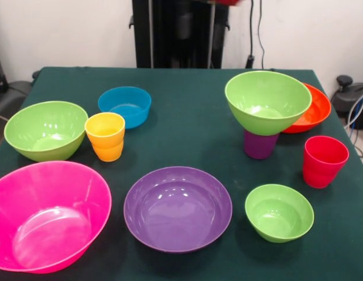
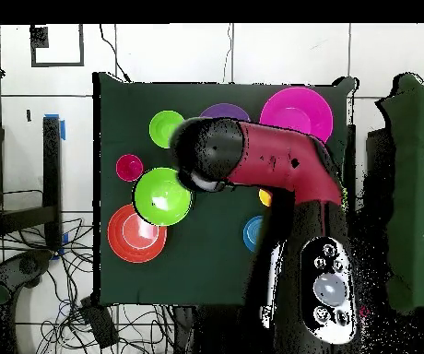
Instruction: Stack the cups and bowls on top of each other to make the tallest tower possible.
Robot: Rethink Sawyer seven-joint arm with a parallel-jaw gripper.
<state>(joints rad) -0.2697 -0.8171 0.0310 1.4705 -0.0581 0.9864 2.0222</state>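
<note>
On the table's right side a lime green bowl [image 1: 268, 102] [image 2: 162, 196] sits upright on a purple cup [image 1: 260, 144], forming a low tower. An orange-red bowl [image 1: 315, 111] [image 2: 136, 232] stands just behind it, and a red cup [image 1: 324, 161] [image 2: 129, 167] and a small lime bowl [image 1: 279, 212] [image 2: 166, 128] are nearer. A wide purple bowl [image 1: 177, 208], a pink bowl [image 1: 47, 213] [image 2: 296, 112], another lime bowl [image 1: 45, 130], a yellow-orange cup [image 1: 105, 136] and a blue bowl [image 1: 125, 106] [image 2: 253, 233] stand apart. The gripper shows in the overhead view. In the overhead view the red arm [image 2: 271, 166] reaches over the table's middle.
The dark green table [image 1: 187, 134] ends close to the pink bowl and the purple bowl at the front edge. Seen from overhead, the arm covers part of the purple bowl and most of the yellow-orange cup. Cables lie on the floor beside the table.
</note>
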